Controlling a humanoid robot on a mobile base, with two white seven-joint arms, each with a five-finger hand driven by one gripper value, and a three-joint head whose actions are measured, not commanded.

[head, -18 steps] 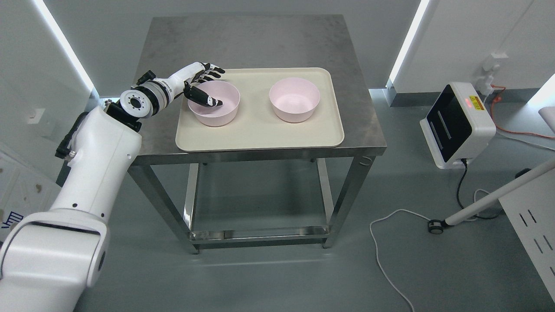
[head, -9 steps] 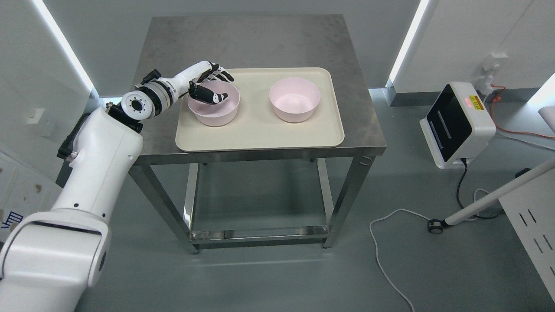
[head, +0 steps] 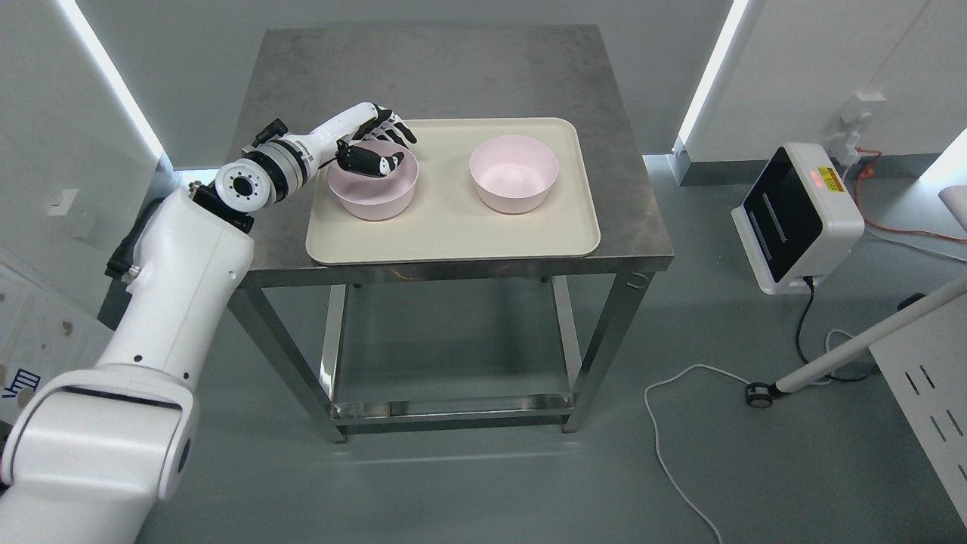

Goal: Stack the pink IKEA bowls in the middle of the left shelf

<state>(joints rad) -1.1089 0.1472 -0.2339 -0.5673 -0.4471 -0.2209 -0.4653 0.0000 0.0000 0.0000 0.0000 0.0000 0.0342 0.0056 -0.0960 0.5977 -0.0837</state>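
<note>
Left pink bowl (head: 372, 183) sits on left half of beige tray (head: 453, 234); left hand (head: 375, 145) pinches its far rim, thumb inside, fingers (head: 398, 130) outside. Right bowl (head: 514, 173) stands well apart on same tray. Nothing stacked yet, both steps left, lift apparently not begun. Tray lies on steel table (head: 438, 68); grey floor, white unit (head: 797, 215) w/ cables at right. Right arm not visible.
</note>
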